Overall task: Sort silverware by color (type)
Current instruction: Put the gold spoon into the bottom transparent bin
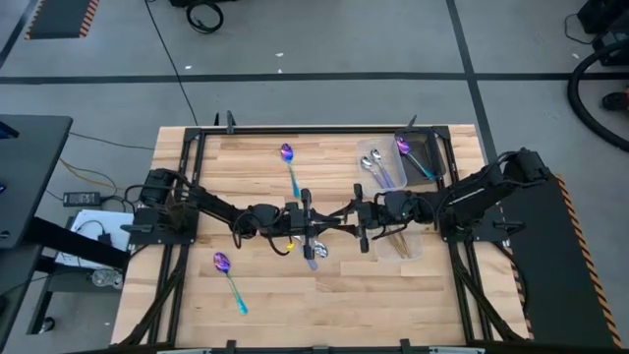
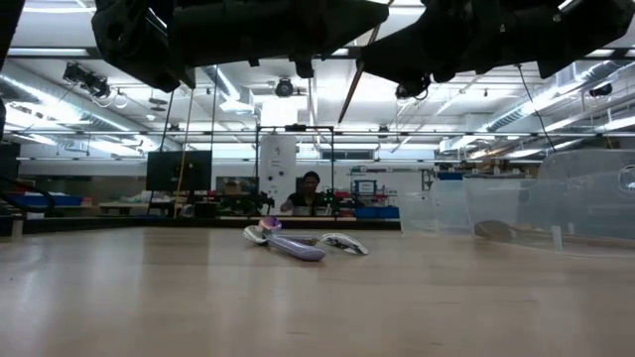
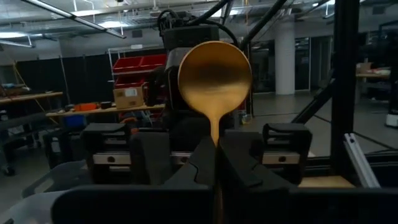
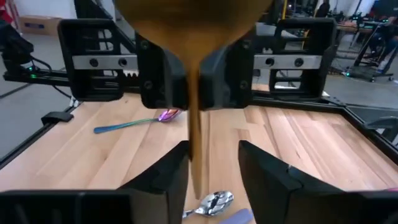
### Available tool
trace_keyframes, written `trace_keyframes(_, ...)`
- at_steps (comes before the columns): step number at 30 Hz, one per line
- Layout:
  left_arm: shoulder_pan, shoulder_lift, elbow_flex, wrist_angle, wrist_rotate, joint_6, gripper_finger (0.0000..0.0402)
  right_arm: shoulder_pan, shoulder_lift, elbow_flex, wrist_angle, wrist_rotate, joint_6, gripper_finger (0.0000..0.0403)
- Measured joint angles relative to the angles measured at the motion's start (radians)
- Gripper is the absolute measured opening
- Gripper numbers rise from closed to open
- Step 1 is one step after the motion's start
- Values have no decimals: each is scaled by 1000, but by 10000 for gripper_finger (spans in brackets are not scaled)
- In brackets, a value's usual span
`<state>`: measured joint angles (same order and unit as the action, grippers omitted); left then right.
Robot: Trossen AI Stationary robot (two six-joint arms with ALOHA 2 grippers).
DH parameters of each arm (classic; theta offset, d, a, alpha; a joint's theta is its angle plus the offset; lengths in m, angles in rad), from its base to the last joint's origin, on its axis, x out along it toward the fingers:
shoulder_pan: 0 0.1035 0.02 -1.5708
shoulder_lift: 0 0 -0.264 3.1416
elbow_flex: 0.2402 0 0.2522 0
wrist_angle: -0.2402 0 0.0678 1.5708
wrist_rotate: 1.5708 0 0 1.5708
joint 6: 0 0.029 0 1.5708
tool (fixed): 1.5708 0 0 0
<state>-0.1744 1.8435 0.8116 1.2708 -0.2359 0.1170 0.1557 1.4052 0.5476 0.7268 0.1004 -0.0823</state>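
The two dark arms meet over the middle of the pale wooden table (image 1: 265,295), gripper to gripper. The left gripper (image 3: 216,158) is clamped on the stem of a slim gold metal spoon (image 3: 214,78), bowl standing up between its fingers. The right gripper (image 4: 211,163) faces it with fingers spread on either side of the same spoon's handle, not pressing it.

Open board lies on most sides: one iridescent purple-blue spoon with a teal handle (image 1: 289,165) rests toward the far edge, another of the same kind (image 1: 229,279) toward the near left corner, both well apart from the arms. Directly under the grippers, a shiny silver spoon (image 2: 342,243) and a purple one (image 2: 288,247) lie touching.

On the right, a clear and a dark plastic container (image 1: 378,152) sit side by side near the far edge; one holds silver spoons (image 1: 375,169), the next a purple spoon (image 1: 412,157). A third bin under the right arm is mostly covered, its contents hard to make out.

Beyond the table is a workshop with shelving, red bins (image 3: 134,62) and a seated person (image 2: 311,190) far off.
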Motion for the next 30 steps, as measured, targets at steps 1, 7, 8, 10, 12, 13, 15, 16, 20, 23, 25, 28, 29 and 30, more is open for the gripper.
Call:
trace_keyframes(1,1,0,0,-2,0,7,11,-2,0,0,1,-10,0,138)
trace_keyframes(7,10,0,0,-19,0,0,11,-8,0,0,6,-23,0,84)
trace_keyframes(8,10,0,0,-22,0,0,11,-8,0,0,6,-23,0,74)
trace_keyframes(10,10,0,1,-33,-1,1,11,-8,0,0,5,-25,0,52)
trace_keyframes(12,15,0,1,-36,-2,0,11,-9,0,0,5,-24,-1,31)
trace_keyframes(13,16,0,1,-39,-1,-1,11,-8,0,0,5,-24,-1,23)
trace_keyframes(15,20,-1,1,-46,0,-1,11,-8,0,0,1,-24,-1,22)
trace_keyframes(16,21,-1,1,-47,-1,-1,12,-9,0,0,1,-24,-1,22)
trace_keyframes(20,21,-1,1,-60,-1,0,19,-9,0,0,-7,-20,8,22)
trace_keyframes(23,20,-1,1,-74,-32,0,35,-9,0,0,-29,-11,20,22)
trace_keyframes(25,19,-1,1,-91,-70,0,52,-11,0,0,-46,-4,43,22)
trace_keyframes(28,19,-1,1,-110,-93,-9,85,-12,-6,0,-82,-3,73,22)
trace_keyframes(29,18,-1,1,-117,-99,-27,98,-12,-11,0,-96,-3,83,22)
trace_keyframes(30,17,-1,2,-129,-105,-36,111,-12,-19,0,-117,-3,92,22)
